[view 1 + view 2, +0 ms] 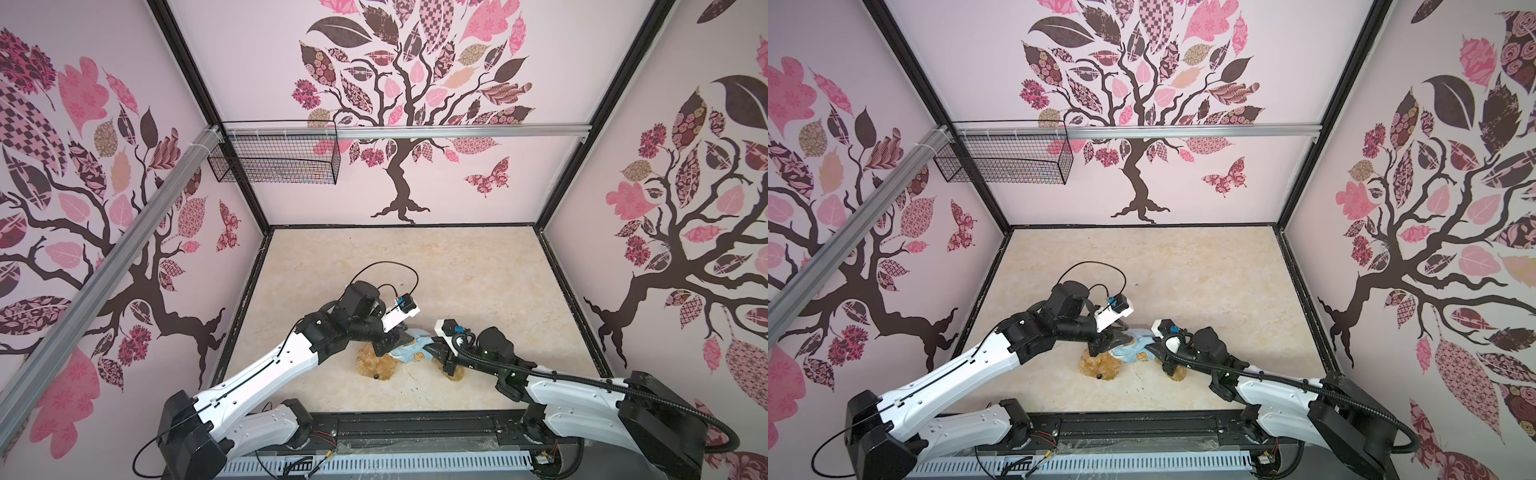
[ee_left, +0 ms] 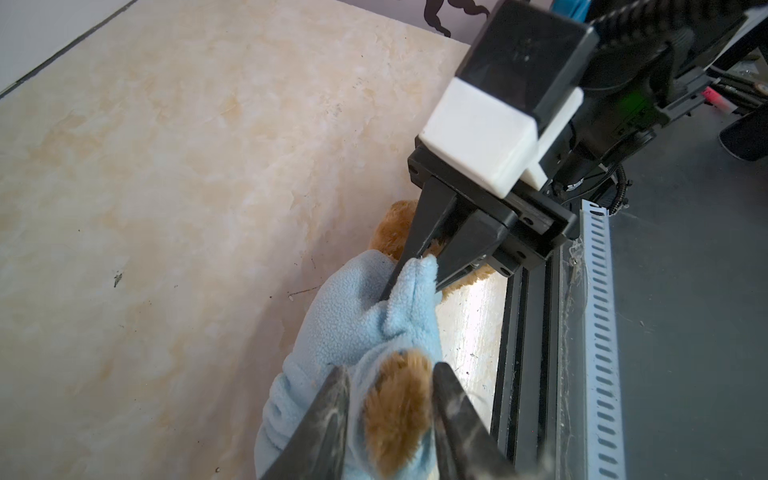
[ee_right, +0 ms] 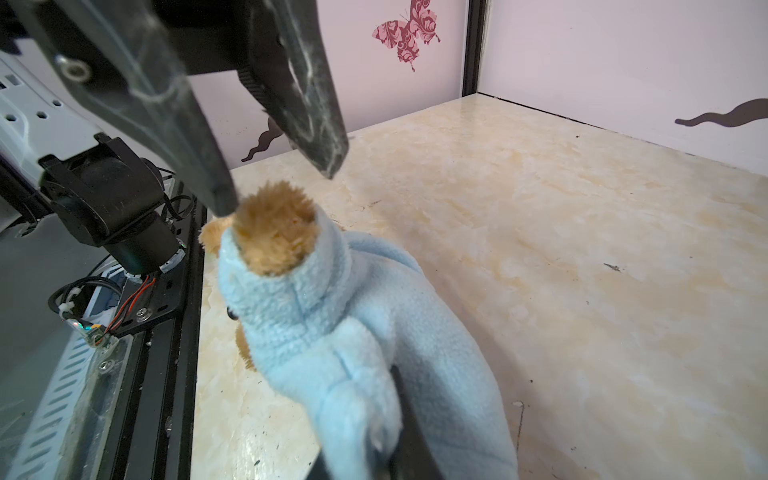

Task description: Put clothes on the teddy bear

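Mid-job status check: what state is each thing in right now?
teddy bear: lying on the table, partly inside the shirt, one paw out through a sleeve.
light-blue hooded shirt: partly on the bear, bunched.
left end effector: open, jaws either side of the paw.
right end effector: shut on the shirt.

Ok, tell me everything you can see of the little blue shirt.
The shirt is light-blue fleece with an orange print, partly on the teddy bear lying on the table. A brown paw pokes out of one sleeve, inside the open left gripper. The right gripper pinches a fold of its fabric.
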Available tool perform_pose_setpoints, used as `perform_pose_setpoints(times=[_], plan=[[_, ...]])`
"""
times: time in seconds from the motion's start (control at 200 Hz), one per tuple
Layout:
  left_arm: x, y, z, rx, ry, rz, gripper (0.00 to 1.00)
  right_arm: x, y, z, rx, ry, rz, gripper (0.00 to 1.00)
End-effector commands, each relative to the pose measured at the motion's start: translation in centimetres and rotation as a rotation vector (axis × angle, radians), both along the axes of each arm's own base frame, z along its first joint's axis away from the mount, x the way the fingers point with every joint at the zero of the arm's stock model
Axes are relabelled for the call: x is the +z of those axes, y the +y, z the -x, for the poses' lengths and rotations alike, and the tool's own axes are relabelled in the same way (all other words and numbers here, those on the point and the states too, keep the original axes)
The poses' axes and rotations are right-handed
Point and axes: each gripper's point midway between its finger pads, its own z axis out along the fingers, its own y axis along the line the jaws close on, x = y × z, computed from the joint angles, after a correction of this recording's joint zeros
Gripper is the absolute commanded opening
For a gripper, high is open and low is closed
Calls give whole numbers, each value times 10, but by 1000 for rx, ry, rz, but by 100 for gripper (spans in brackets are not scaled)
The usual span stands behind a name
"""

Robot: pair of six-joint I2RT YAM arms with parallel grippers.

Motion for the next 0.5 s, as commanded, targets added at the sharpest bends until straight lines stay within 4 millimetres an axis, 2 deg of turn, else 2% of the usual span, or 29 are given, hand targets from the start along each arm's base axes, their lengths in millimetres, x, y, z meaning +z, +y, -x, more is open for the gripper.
perform_pose_setpoints(times=[0.0, 0.285, 0.425, 0.495], plan=[[8, -4, 3, -48, 2, -17, 35, 27, 9, -2, 22, -59, -61, 0], [-8, -4, 6, -62, 44, -55, 31, 27, 8, -4, 11, -64, -55, 0], [-15, -6, 2, -53, 58, -73, 21, 28, 9, -4, 11, -57, -62, 0], [-13, -8, 0, -44, 60, -59, 11, 27, 9, -5, 7, -48, -67, 0]])
